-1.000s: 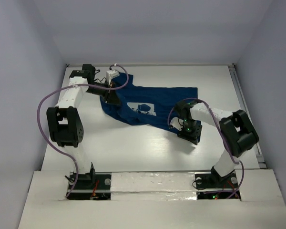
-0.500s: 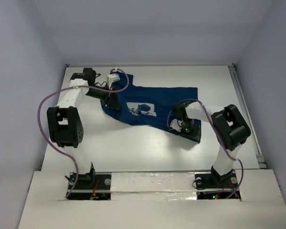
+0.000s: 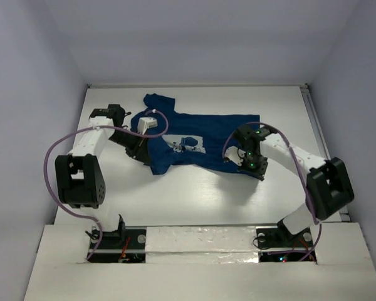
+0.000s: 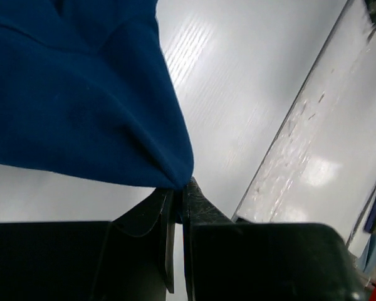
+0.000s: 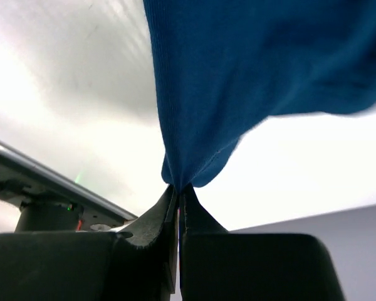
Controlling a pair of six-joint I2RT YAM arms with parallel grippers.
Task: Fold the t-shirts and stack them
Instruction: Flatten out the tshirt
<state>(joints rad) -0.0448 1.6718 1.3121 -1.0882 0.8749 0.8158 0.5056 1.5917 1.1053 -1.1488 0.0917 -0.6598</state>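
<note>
a navy t-shirt (image 3: 200,135) stretches across the far middle of the white table (image 3: 194,200). the left gripper (image 4: 178,187) pinches its left edge and the right gripper (image 5: 178,188) its right edge, both jaws clamped narrow on the cloth.

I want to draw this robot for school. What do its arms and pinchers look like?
The left arm and right arm have white links and chunky black joints. A purple cable loops along each. Small green lights glow near the right wrist. The left gripper and right gripper have black, tapered fingers.
</note>
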